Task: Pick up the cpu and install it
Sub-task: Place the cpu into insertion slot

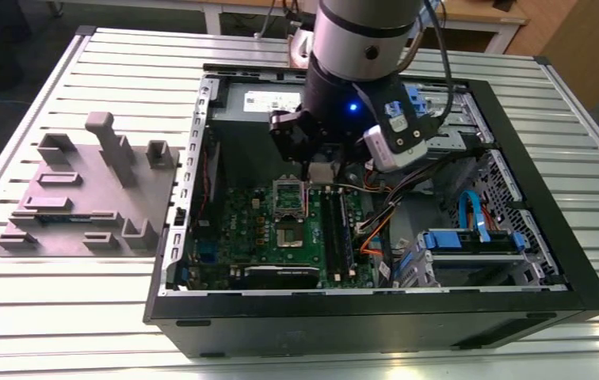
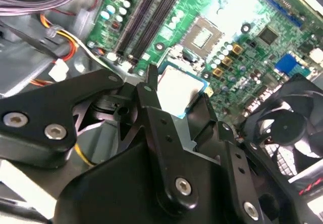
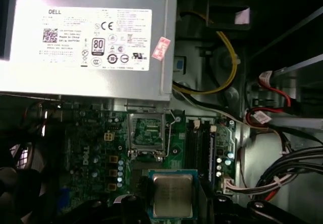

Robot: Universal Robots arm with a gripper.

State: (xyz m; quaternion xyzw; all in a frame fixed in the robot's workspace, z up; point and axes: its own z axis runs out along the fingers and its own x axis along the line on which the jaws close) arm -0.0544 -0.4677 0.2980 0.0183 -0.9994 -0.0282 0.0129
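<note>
My jaws are clamped on the small flat square silver-topped cpu (image 2: pixel 177 87); the open square socket (image 2: pixel 202 35) on the green motherboard (image 2: pixel 255 9) lies just beyond it, lower down.

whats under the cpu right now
Green motherboard shows around the cpu, with the open socket apart from it. The patch directly beneath the chip is covered.

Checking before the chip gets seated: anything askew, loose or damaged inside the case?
Nothing stands out. The cpu is held between the fingers, its edges square with the empty socket and not yet in it. The cables lie off to the side of the socket, and no damage shows.
</note>
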